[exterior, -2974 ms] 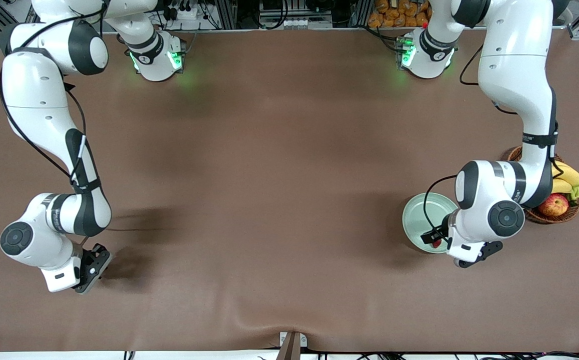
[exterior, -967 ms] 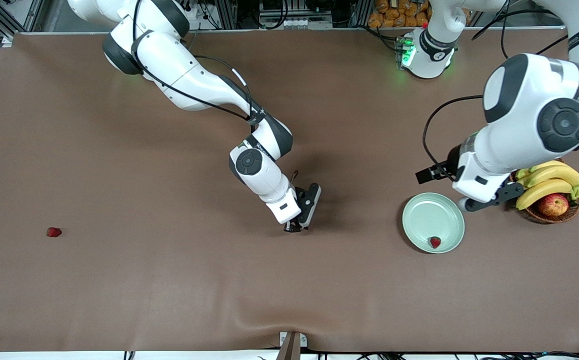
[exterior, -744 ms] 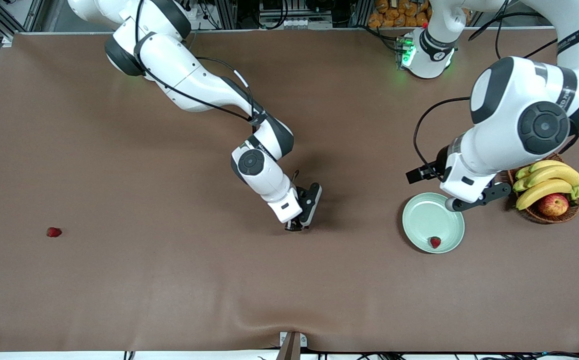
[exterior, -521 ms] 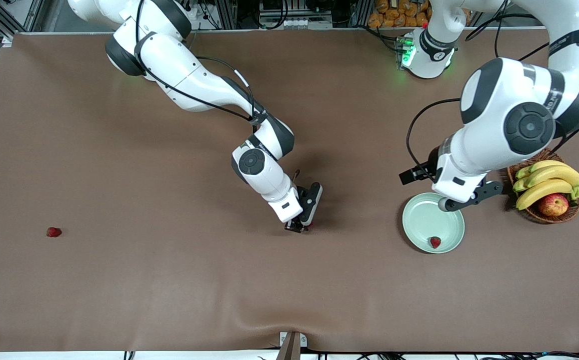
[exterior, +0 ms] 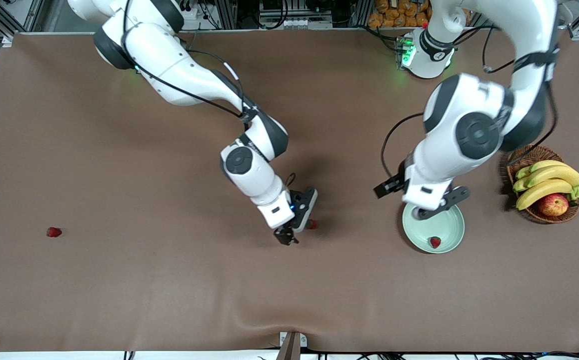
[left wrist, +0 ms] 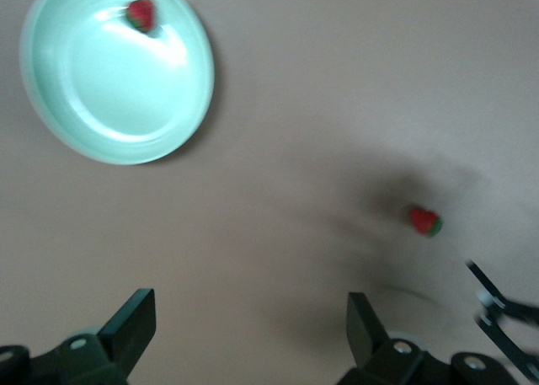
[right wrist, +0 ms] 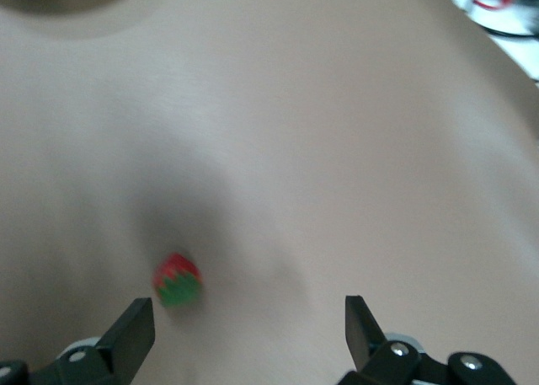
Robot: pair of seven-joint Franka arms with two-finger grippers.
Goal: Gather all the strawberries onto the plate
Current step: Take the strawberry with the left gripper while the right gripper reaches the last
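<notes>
Right arm: reaches from its base to mid-table, wrist angled down; right gripper (exterior: 289,234) low over the tabletop, fingers (right wrist: 130,334) spread apart.
Left arm: elbow raised, forearm bent down; left gripper (exterior: 427,212) fingers (left wrist: 126,326) parted.

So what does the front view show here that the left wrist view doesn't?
Only the front view shows a third small red strawberry lying alone toward the right arm's end of the table, the brown woven basket of bananas and an apple, and both arms whole.

Both views show the left tool with its fingers spread.

Both show the pale mint-green round plate holding one strawberry, and another strawberry on the brown tabletop by the right tool.
</notes>
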